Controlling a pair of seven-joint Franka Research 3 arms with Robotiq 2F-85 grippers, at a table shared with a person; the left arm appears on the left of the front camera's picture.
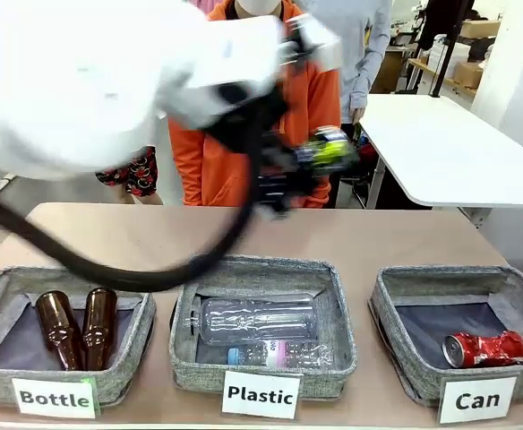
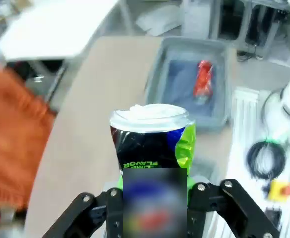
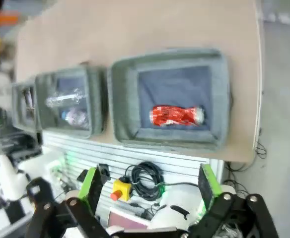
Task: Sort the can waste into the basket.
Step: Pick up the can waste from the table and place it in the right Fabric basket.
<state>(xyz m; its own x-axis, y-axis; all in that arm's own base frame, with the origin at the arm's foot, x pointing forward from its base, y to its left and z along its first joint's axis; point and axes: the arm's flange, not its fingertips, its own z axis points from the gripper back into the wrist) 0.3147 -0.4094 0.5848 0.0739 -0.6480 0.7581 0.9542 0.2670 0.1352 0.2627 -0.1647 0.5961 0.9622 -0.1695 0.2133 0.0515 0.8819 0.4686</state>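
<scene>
Black can clamped in left jaws; right jaws wide open.

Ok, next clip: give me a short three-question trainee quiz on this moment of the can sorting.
1. True or false: the crushed red can already lies in the Can basket.
2. What is the left gripper shut on? A) a brown bottle B) the black can C) nothing
3. Fill in: the right gripper is ____.

Key: 1 true; 2 B; 3 open.
</scene>
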